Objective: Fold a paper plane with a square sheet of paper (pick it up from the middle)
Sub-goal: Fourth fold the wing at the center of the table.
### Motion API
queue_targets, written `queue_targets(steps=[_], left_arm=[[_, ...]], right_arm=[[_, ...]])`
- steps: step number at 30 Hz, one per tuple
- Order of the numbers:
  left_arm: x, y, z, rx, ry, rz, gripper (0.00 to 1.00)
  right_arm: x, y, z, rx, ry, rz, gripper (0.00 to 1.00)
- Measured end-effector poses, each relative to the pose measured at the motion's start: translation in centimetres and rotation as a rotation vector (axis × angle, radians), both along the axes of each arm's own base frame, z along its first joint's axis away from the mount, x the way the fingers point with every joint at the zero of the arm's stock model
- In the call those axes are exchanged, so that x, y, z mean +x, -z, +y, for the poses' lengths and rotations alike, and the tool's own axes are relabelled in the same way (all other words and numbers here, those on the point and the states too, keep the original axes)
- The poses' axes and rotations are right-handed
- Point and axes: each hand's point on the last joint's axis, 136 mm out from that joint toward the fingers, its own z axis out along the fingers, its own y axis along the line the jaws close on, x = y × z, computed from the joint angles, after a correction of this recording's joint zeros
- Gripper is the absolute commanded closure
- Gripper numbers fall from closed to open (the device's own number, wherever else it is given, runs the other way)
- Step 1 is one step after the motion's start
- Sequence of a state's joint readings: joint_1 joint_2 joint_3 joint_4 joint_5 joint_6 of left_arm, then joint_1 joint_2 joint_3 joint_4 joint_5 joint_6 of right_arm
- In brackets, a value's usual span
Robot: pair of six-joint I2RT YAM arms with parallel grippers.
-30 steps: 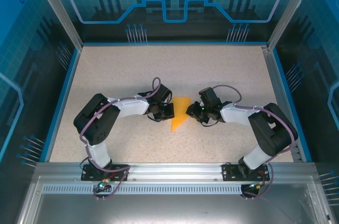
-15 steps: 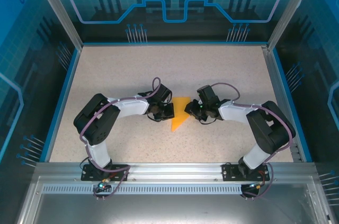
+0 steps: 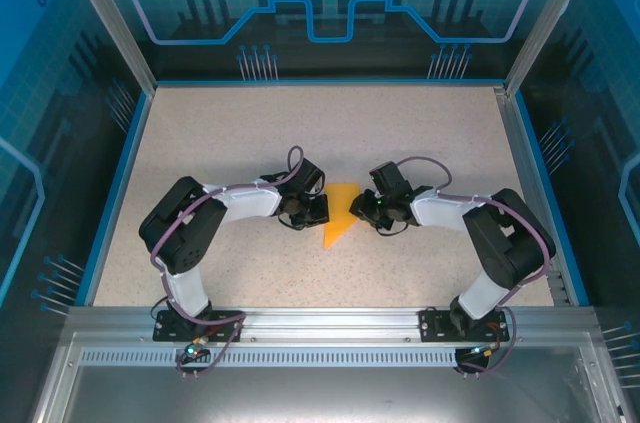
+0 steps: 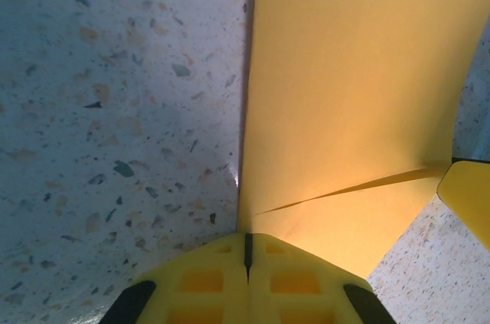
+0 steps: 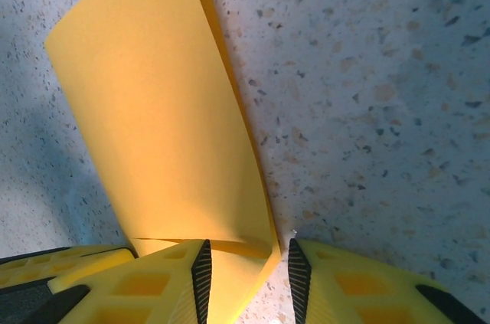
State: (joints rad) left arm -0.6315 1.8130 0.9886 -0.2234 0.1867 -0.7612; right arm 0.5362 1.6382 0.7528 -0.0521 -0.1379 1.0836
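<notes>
The square sheet of paper [image 3: 340, 213] lies folded into an orange-yellow wedge at the table's middle, its point toward the near edge. My left gripper [image 3: 322, 211] is shut, its tips [image 4: 246, 243] meeting the sheet's [image 4: 352, 94] left edge just where a folded flap starts. I cannot tell whether paper is pinched between them. My right gripper [image 3: 362, 211] is open at the sheet's right side. In the right wrist view the paper's [image 5: 161, 125] slightly lifted edge runs into the gap between the right gripper's [image 5: 246, 263] fingers, touching neither black pad firmly.
The speckled tabletop [image 3: 230, 133] is bordered by a blue rim and aluminium posts. A yellow finger [image 4: 468, 195] of the right gripper shows at the right of the left wrist view, close to the paper.
The right gripper has slid a little to the left, onto the paper's edge, with its fingers slightly wider apart. The left arm and the paper have stayed put.
</notes>
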Motion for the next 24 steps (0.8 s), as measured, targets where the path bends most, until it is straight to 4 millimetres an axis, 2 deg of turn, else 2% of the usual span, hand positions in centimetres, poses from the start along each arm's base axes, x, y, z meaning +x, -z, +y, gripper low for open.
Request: queue_targets(steps=[14, 24], left_arm=[[0.0, 0.0, 0.0, 0.000, 0.000, 0.000, 0.99], [0.0, 0.0, 0.0, 0.000, 0.000, 0.000, 0.99]], right_arm=[[0.4, -0.7, 1.1, 0.059, -0.026, -0.021, 0.71], [0.2, -1.1, 2.0, 0.100, -0.039, -0.018, 0.71]])
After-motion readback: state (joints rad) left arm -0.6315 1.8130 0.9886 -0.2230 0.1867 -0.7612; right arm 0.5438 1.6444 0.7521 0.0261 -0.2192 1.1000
